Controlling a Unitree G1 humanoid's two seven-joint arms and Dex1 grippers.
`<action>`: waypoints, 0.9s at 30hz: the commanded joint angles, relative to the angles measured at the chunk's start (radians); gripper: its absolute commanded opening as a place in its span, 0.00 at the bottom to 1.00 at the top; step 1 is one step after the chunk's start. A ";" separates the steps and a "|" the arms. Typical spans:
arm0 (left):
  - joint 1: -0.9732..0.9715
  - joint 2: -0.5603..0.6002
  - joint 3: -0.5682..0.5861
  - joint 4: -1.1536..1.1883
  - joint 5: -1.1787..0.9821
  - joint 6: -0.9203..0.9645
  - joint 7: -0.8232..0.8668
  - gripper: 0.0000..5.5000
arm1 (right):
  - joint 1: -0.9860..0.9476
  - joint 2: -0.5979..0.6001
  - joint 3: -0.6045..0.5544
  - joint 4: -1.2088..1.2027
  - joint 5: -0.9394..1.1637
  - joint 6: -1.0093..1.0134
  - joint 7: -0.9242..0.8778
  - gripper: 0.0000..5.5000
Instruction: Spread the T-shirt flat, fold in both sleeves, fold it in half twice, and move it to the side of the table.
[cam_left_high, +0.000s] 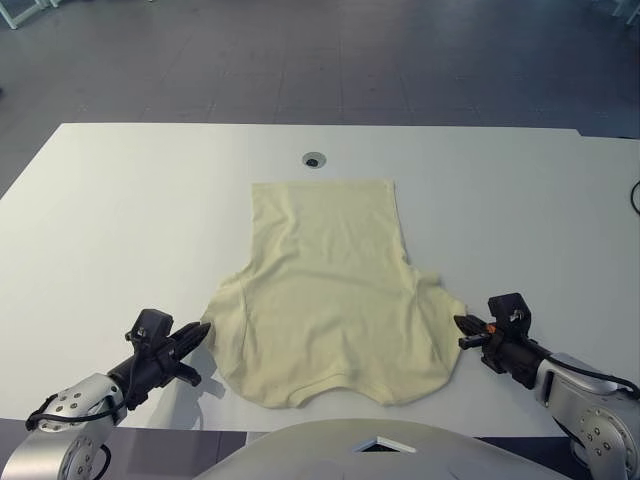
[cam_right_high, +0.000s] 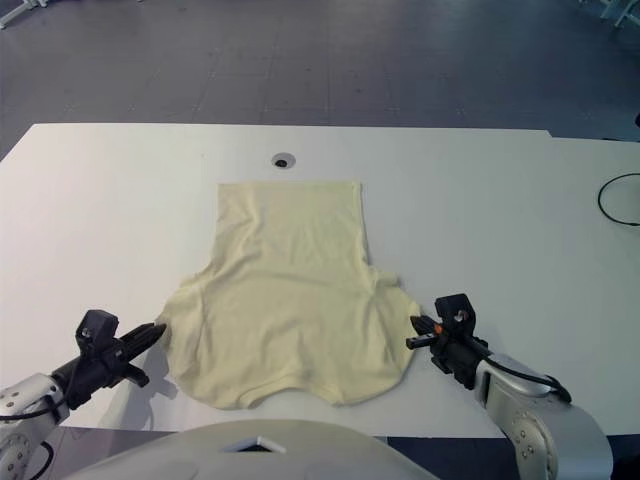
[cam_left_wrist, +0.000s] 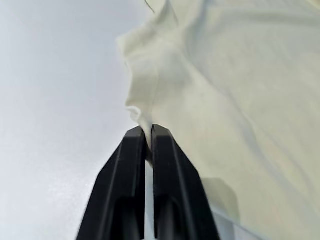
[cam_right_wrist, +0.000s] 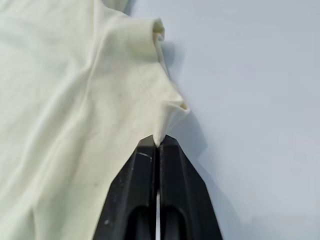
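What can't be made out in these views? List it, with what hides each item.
1. T-shirt underside: in both eye views the top layer hides whether any cloth is tucked beneath.
2. Depth of grip in the left gripper and right gripper: in the wrist views the shut jaws cover the pinched cloth.
3. Black cable: in the right eye view it is cut off by the picture's edge.
4. Table hole: too small to see inside.

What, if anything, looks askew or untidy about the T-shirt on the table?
The T-shirt lies mostly flat, but its sleeves are crumpled at both sides, where the left pincer and right pincer each pinch an edge.
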 joint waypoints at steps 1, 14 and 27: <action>-0.039 0.000 0.012 -0.016 0.004 -0.017 0.007 0.00 | 0.004 -0.017 0.013 -0.026 -0.015 -0.035 0.005 0.00; -0.068 0.063 -0.147 -0.139 0.039 0.022 -0.042 0.00 | -0.019 -0.007 0.023 -0.141 0.060 0.023 0.004 0.00; -0.204 0.061 -0.300 -0.186 0.055 0.087 -0.014 0.00 | -0.127 0.029 0.174 -0.162 0.102 0.087 -0.059 0.00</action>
